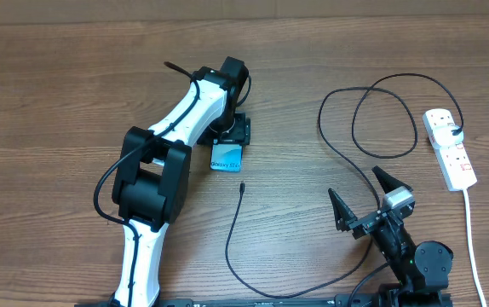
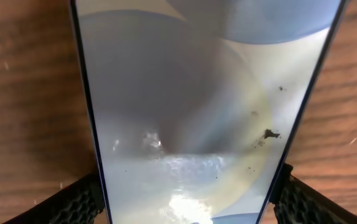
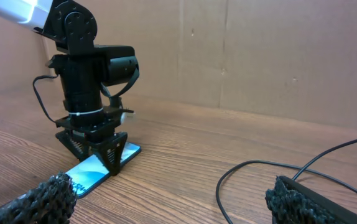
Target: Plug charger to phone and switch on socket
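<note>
The phone (image 1: 226, 158) lies flat on the wooden table, its light-blue screen up, and fills the left wrist view (image 2: 191, 112). My left gripper (image 1: 230, 132) stands upright over it, with one finger (image 2: 79, 199) against one long edge and the other against the opposite edge. The right wrist view shows the same grip (image 3: 97, 152) on the phone (image 3: 94, 169). The charger (image 1: 232, 247) loops across the table, and its connector tip (image 1: 241, 186) lies free just below the phone. The socket (image 1: 449, 147) lies at the far right. My right gripper (image 1: 357, 188) is open and empty beside the cable (image 3: 228, 180).
A black plug (image 1: 456, 130) sits in the socket's upper end, and a white cord (image 1: 470, 230) runs from its lower end toward the table's front edge. A cardboard wall (image 3: 259, 56) closes off the back of the table.
</note>
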Motion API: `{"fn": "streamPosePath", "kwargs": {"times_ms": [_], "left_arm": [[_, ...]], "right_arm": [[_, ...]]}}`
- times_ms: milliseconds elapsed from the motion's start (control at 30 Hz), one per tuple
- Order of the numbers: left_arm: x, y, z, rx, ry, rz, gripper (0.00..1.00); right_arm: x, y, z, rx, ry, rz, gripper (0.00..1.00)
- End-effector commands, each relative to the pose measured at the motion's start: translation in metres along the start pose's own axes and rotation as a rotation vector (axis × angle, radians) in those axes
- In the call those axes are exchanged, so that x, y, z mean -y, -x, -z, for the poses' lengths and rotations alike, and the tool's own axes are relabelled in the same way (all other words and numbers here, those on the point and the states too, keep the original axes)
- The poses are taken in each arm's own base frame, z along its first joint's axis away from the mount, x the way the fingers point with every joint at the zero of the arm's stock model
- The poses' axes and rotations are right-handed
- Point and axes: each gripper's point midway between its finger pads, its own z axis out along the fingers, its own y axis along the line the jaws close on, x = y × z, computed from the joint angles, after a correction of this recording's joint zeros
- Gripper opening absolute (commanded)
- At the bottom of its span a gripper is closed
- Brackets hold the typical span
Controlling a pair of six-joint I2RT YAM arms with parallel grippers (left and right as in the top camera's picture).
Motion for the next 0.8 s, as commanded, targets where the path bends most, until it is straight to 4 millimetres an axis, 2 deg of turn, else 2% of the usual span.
{"fn": "streamPosePath", "kwargs": {"times_ms": [0,33,67,100,433,700,767], "left_arm": [[-0.007,-0.033,-0.036,-0.155,0.023,0.029,0.8],[-0.008,-0.034,-0.035,-0.159,0.025,0.029,0.83],[-0.008,-0.034,-0.035,-0.159,0.026,0.029,0.94],[-0.008,-0.033,-0.036,-0.156,0.025,0.028,1.0],[0.0,-0.01,-0.038,-0.06,-0.005,0.023,1.0],[0.0,-0.009,-0.038,-0.056,-0.008,0.023,1.0],[0.0,-0.009,-0.038,-0.057,-0.009,0.023,0.93]], "right_arm": [[-0.001,-0.002,0.0,0.002,0.007,-0.004,1.0],[-0.001,-0.002,0.0,0.002,0.006,-0.004,1.0],[-0.001,-0.002,0.0,0.002,0.007,-0.004,1.0],[-0.001,-0.002,0.0,0.003,0.006,-0.004,1.0],[-0.001,-0.002,0.0,0.002,0.006,-0.004,1.0],[-0.001,-0.002,0.0,0.002,0.006,-0.004,1.0],[-0.001,-0.002,0.0,0.002,0.006,-0.004,1.0]]}}
